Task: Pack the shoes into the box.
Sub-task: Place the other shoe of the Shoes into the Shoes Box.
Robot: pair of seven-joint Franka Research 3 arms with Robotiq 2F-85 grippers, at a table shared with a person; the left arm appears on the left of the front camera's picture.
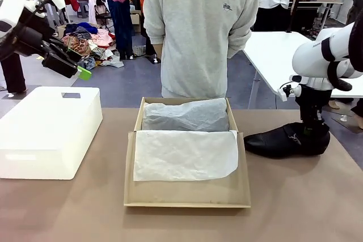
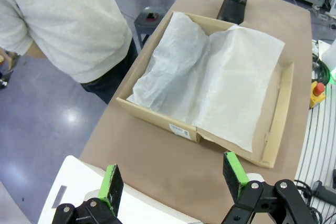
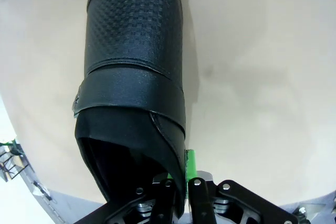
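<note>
One black shoe (image 1: 283, 140) rests on the table just right of the box (image 1: 187, 194), its pointed toe toward the box. My right gripper (image 1: 313, 127) comes straight down onto the heel end and is shut on the shoe's side wall (image 3: 131, 93), one finger inside the opening, one outside. The brown cardboard box (image 2: 281, 103) lies open at the table's middle, white tissue paper (image 1: 184, 154) spread over its inside and bunched toward the back. My left gripper (image 2: 176, 179) hangs high over the table's left end, open, nothing between its green pads (image 2: 111, 181).
A white plastic bin (image 1: 48, 131) stands at the left of the table, under the left gripper. A person in a grey sweatshirt (image 1: 201, 32) stands at the far edge behind the box, hands behind the back. Another white table (image 1: 283, 55) sits at the back right.
</note>
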